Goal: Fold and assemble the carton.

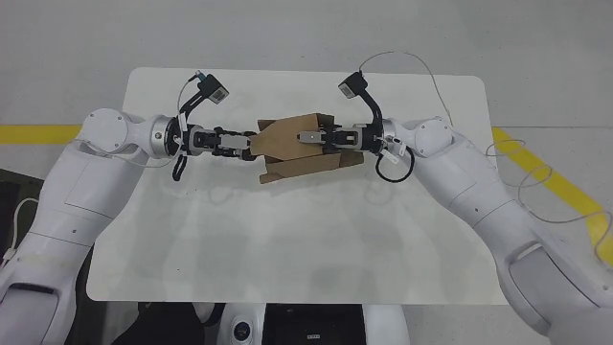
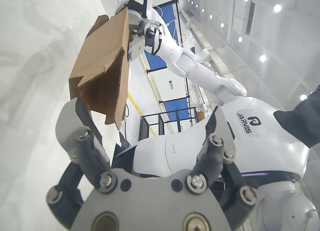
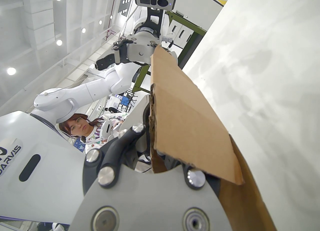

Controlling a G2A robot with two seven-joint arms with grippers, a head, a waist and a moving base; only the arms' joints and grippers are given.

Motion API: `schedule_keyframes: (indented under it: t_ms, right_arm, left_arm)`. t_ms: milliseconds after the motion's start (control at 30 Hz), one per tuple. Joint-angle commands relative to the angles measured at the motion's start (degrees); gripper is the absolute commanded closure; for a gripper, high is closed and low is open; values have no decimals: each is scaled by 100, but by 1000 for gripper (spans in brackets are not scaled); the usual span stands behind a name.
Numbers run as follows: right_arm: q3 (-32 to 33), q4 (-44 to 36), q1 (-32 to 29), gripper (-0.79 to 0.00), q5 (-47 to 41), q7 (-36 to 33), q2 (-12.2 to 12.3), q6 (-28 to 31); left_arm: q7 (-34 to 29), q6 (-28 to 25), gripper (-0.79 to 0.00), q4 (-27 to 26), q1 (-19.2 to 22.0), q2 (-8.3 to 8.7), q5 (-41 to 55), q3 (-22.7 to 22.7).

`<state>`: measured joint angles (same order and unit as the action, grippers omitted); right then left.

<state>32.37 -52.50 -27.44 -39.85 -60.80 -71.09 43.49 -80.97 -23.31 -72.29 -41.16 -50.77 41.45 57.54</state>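
Right now the right gripper (image 1: 308, 138) is clamped on the carton (image 1: 285, 136), its jaws closed over the edge of an upper panel at the carton's right end. The right wrist view shows that cardboard edge running in between them. At the carton's opposite end the left gripper (image 2: 146, 107) is spread wide and grips nothing. The carton's nearest loose flap sits just beside one of its jaws, and I cannot tell whether it touches. The carton hangs between the two grippers as a half-opened brown sleeve. Its panels are skewed rather than square, and the end flaps facing the left gripper stand open, one of them bent inward. Beneath the carton lies the white table (image 1: 287, 249); the carton's lower edge is held well clear of it.

I judge the step in hand to be squaring the sleeve and starting on the end flaps, so the job looks early, with no end closed. The next move probably calls for the left gripper to close on, or push against, the flap at its end of the carton while the right one steadies the body. The push should follow the crease, since thin cardboard held at one edge is likely to twist or slip.
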Motion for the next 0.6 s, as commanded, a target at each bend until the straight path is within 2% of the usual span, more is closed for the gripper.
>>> schedule_keyframes:
  t_ms: [0, 233, 567]
  right_arm:
    - [0, 0, 0, 0, 0, 0, 0, 0]
    - [2, -6, -17, 0, 15, 32, 1, -27]
    - [240, -356, -299, 0, 689, 557, 26, -382]
  left_arm:
    - [-4, 3, -785, -1, 0, 0, 4, -1]
    - [160, 44, -785, -82, -68, -1, -54, 6]
    - [278, 303, -785, -352, -324, 19, -84, 203]
